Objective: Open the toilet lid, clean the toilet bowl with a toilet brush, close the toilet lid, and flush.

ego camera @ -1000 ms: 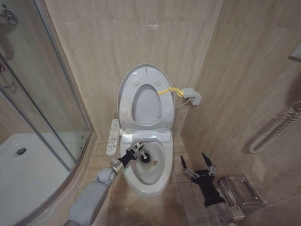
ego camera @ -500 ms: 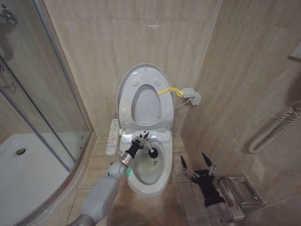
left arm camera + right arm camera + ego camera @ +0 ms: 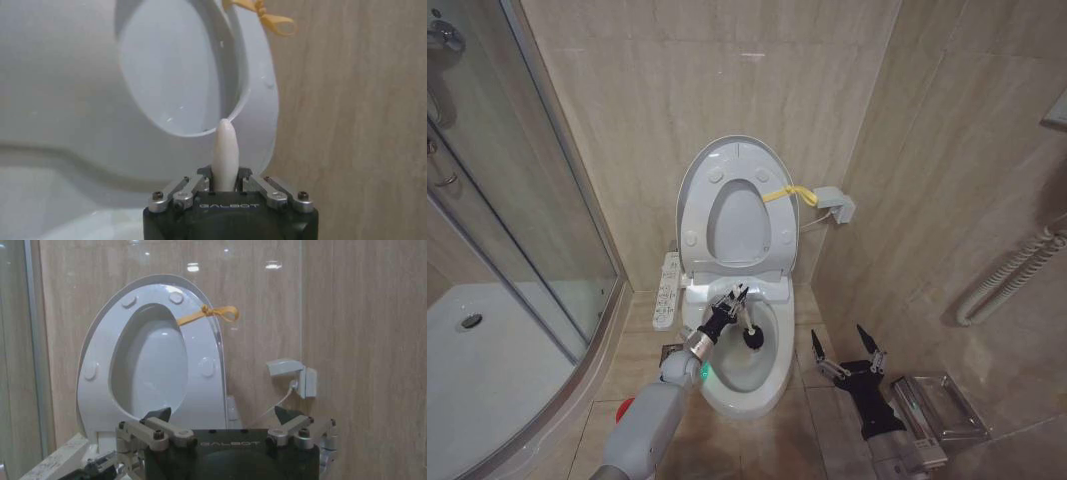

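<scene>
Tiled floor with what stands on it

We see beige tiles running from the curved shower tray on the left to the wall on the right; the toilet bowl stands on them at the middle, against the back wall, with a red holder on the floor near its left front, partly hidden by the left arm, and a small dark square set in the tiles just left of the bowl's base, while a clear box lies near the right wall
</scene>
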Controlling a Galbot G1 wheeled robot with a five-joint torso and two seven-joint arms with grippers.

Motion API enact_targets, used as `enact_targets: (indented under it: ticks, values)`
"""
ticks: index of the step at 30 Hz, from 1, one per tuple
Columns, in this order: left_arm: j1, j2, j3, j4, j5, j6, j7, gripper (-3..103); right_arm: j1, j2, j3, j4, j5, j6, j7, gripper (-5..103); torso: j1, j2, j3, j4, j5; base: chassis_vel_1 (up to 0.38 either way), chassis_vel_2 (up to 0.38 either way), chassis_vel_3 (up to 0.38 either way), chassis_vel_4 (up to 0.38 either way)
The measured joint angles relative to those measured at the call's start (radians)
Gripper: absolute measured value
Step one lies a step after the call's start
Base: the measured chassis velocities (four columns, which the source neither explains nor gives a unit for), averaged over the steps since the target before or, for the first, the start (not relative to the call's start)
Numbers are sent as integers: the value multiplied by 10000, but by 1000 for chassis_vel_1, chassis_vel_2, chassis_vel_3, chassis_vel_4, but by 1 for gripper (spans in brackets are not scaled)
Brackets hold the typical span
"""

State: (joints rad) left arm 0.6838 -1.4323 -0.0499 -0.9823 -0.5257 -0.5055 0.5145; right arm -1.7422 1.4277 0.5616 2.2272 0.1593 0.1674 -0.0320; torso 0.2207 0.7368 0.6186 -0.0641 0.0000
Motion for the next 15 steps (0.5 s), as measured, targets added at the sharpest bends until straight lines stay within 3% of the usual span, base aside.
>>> enact_targets:
  ticks: [9,12,15]
  values:
    - [131,-103,-184,569,749,-309,412,22,0,0,0,0,0,0,0,100,-1,1,-1,4,-1,0,0,0,0]
    - [112,-95,-619,1129,1808,-677,661,22,0,0,0,0,0,0,0,100,-1,1,1,8,0,0,0,0,0]
    - [45,-42,-775,1108,2317,-808,696,22,0,0,0,0,0,0,0,100,-1,1,0,-1,-2,0,0,0,0]
